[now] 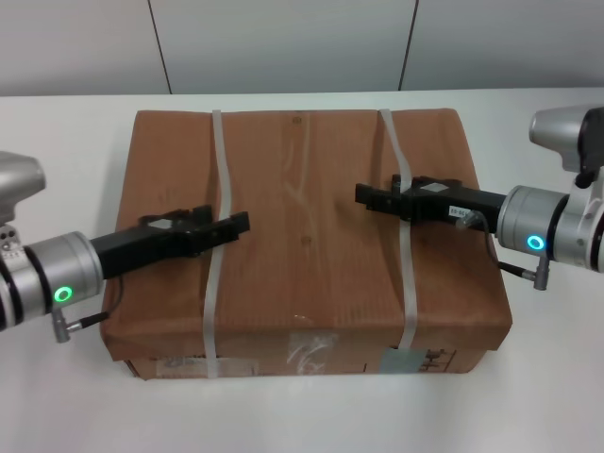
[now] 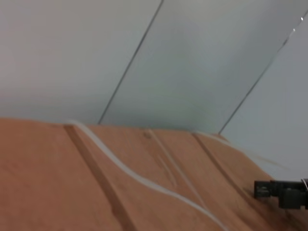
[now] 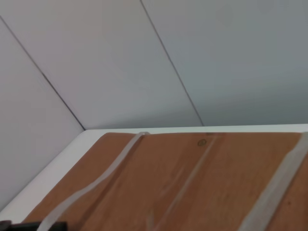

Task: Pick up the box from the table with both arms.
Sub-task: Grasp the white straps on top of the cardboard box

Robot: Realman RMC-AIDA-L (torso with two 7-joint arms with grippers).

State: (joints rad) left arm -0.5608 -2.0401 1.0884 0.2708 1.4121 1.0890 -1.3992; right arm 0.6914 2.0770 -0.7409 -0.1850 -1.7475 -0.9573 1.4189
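Observation:
The brown cardboard box sits on the white table, with labels and tape on its front side. Two whitish straps cross its top, one on the left and one on the right. My left gripper reaches in from the left, low over the box top, its tip at the left strap. My right gripper reaches in from the right and crosses the right strap. The left wrist view shows the box top and the right gripper far off. The right wrist view shows the box top.
A grey panelled wall stands behind the table's far edge. White tabletop shows on all sides of the box, with a wider strip at the front.

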